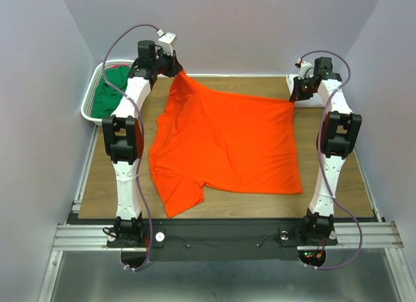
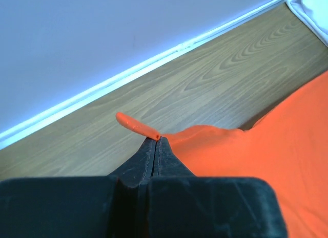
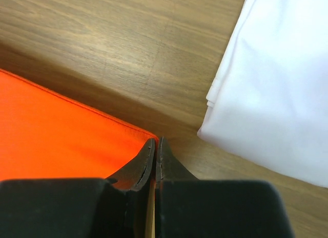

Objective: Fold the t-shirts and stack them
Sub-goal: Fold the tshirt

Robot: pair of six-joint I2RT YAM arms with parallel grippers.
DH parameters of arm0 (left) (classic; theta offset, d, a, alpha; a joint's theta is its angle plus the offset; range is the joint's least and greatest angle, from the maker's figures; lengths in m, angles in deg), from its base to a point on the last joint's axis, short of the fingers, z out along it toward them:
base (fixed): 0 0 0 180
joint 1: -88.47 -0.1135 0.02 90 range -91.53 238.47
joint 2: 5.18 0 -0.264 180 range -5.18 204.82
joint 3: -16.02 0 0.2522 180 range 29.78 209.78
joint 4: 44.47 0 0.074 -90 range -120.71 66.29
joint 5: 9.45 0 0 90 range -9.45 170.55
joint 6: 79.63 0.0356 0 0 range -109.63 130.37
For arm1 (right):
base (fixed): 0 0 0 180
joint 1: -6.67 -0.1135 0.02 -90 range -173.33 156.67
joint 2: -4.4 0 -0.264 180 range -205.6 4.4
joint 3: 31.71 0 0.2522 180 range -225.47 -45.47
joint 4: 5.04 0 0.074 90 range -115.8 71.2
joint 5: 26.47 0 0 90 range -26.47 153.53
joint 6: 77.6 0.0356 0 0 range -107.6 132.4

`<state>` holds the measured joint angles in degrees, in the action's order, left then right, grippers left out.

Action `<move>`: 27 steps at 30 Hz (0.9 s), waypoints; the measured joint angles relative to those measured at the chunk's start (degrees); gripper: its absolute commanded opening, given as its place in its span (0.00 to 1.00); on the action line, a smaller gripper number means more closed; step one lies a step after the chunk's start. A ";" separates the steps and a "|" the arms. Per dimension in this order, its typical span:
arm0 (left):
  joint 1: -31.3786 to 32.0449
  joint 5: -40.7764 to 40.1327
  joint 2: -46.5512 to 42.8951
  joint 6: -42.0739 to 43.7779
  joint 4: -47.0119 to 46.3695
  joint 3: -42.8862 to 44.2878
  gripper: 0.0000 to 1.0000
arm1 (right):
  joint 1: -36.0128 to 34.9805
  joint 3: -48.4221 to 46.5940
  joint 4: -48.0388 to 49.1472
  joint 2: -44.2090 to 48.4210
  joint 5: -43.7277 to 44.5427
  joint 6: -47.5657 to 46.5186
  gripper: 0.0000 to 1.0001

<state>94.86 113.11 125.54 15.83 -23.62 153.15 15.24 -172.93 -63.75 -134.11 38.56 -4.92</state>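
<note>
The left gripper point(image 2: 155, 139) has its black jaws pressed together on a fold of the bright orange-red t-shirt point(image 2: 287, 146), a soft short-sleeved cloth garment. A small tab of the cloth sticks out past the tips. The right gripper point(image 3: 155, 141) also has its jaws pressed together, pinching a corner of the same shirt where its hem ends.

Seen from above, both pinched points are at the far side of the table point(image 1: 97, 185), a brown wood-grain surface, and are lifted off it. The shirt's far edge runs between the two grippers. From there the orange-red t-shirt slopes down toward the near edge and lies spread over the middle of the table, one short sleeve pointing to the near left.

Just beside the right gripper, on the table's far right corner, lies a folded white cloth t-shirt point(image 3: 277, 84), apart from the orange corner. On the table's far left corner, a white plastic mesh basket point(image 1: 86, 110) holds a crumpled dark green t-shirt point(image 1: 107, 94).
</note>
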 measured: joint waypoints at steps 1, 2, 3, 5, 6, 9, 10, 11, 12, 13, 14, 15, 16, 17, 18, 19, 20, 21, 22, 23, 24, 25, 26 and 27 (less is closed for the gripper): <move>0.00 0.11 -0.15 0.35 0.02 0.00 0.00 | 0.09 0.00 0.00 0.61 -0.20 -0.26 0.01; -0.02 0.35 -0.35 0.98 0.04 -0.04 0.00 | 0.22 0.00 0.00 1.18 -0.42 -0.55 0.01; -0.02 0.39 -0.35 1.29 0.11 -0.11 0.00 | 0.31 0.00 0.00 1.62 -0.55 -0.66 0.01; -0.04 0.44 -0.42 2.27 0.28 -1.49 0.00 | 0.44 0.02 0.00 2.34 -0.79 -1.25 0.01; -0.04 0.37 -0.44 2.82 0.44 -2.71 0.00 | 0.46 0.07 0.00 2.64 -0.87 -1.44 0.00; -0.07 0.09 -2.19 4.44 1.09 -8.37 0.00 | 0.61 3.15 0.09 5.14 -1.25 -2.71 0.01; -0.09 -0.02 -3.17 4.98 1.44 -10.88 0.00 | 0.63 3.93 -0.04 5.79 -1.42 -2.99 0.01; -0.11 -0.15 -4.31 5.53 1.40 -13.33 0.00 | 0.70 5.44 0.07 6.84 -1.64 -3.50 0.01; -0.11 -0.22 -5.35 5.86 1.38 -15.15 0.00 | 0.74 6.75 -0.04 8.04 -1.84 -3.98 0.01; -0.11 -0.31 -7.48 6.45 1.42 -18.49 0.00 | 0.76 8.13 0.07 8.96 -2.01 -4.44 0.01; -0.11 -0.39 -8.46 6.64 1.40 -19.67 0.00 | 0.79 9.77 0.02 10.40 -2.16 -5.07 0.01; -0.11 -0.59 -10.49 7.21 1.20 -22.14 0.00 | 0.79 10.60 -0.04 11.08 -2.25 -5.29 0.01; -0.09 -0.76 -13.11 7.82 1.27 -24.76 0.00 | 0.81 11.80 -0.04 12.15 -2.36 -5.77 0.01; -0.09 -0.81 -14.71 8.22 1.29 -26.05 0.00 | 0.81 12.76 -0.04 12.92 -2.43 -6.25 0.01; -0.04 -1.01 -16.76 8.83 0.85 -27.76 0.00 | 0.81 13.51 -0.07 13.79 -2.51 -6.73 0.01; 0.02 -1.11 -18.84 9.35 0.68 -29.20 0.00 | 0.81 14.62 0.09 14.75 -2.56 -7.08 0.01; 0.11 -1.25 -21.38 10.16 0.39 -31.01 0.00 | 0.83 15.72 0.13 15.61 -2.58 -7.56 0.01; 0.31 -1.29 -23.30 10.75 -0.02 -32.54 0.00 | 0.83 16.72 0.07 16.33 -2.58 -8.04 0.01; 0.39 -1.40 -25.31 11.65 0.00 -34.01 0.00 | 0.83 17.81 0.04 17.16 -2.62 -8.57 0.01; 0.59 -1.49 -27.10 12.44 -0.15 -35.60 0.00 | 0.83 19.21 0.28 17.99 -2.60 -9.09 0.01; 0.72 -1.60 -29.20 13.27 -0.42 -37.68 0.00 | 0.83 20.85 0.33 18.93 -2.58 -9.66 0.01; 0.83 -1.66 -30.62 14.01 -0.17 -39.32 0.00 | 0.83 22.29 0.26 19.63 -2.60 -10.14 0.01; 1.11 -1.97 -32.50 15.19 0.17 -41.70 0.00 | 0.83 23.61 0.20 20.31 -2.60 -10.75 0.01; 1.20 -2.05 -33.27 15.61 0.11 -42.97 0.00 | 0.83 25.11 0.11 20.90 -2.62 -11.34 0.01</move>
<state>96.06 111.05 92.27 31.43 -23.51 110.18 16.08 -147.82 -63.64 -113.22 35.94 -16.27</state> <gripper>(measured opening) 0.025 0.033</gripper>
